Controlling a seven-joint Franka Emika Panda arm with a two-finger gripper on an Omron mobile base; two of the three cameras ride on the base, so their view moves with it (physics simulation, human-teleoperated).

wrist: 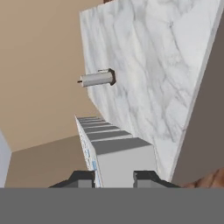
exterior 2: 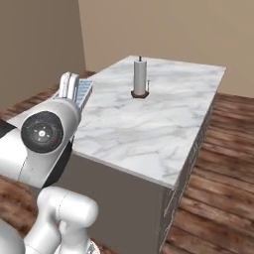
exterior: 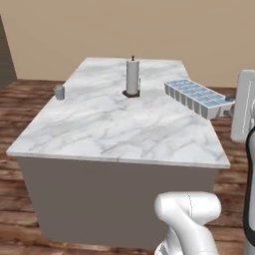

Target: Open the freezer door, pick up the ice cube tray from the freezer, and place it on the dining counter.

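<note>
The pale blue ice cube tray point(exterior: 196, 97) with its rows of square cups hangs level over the right edge of the dining counter point(exterior: 114, 129). My gripper point(exterior: 226, 107) is shut on the tray's near end, off the counter's right side. In the hand view the two fingertips point(wrist: 81, 179) clamp the tray point(wrist: 118, 153), which stretches away along the marble top point(wrist: 157, 65). The tray point(exterior 2: 83, 93) also peeks from behind my hand at the counter's point(exterior 2: 149, 124) left edge. I cannot tell whether it touches the marble. The freezer door is out of view.
A paper towel roll on a dark stand point(exterior: 132, 75) rises at mid-counter toward the back. A small grey cup point(exterior: 59, 92) sits at the far left edge. Wooden floor point(exterior 2: 218, 198) surrounds the island, with beige walls behind.
</note>
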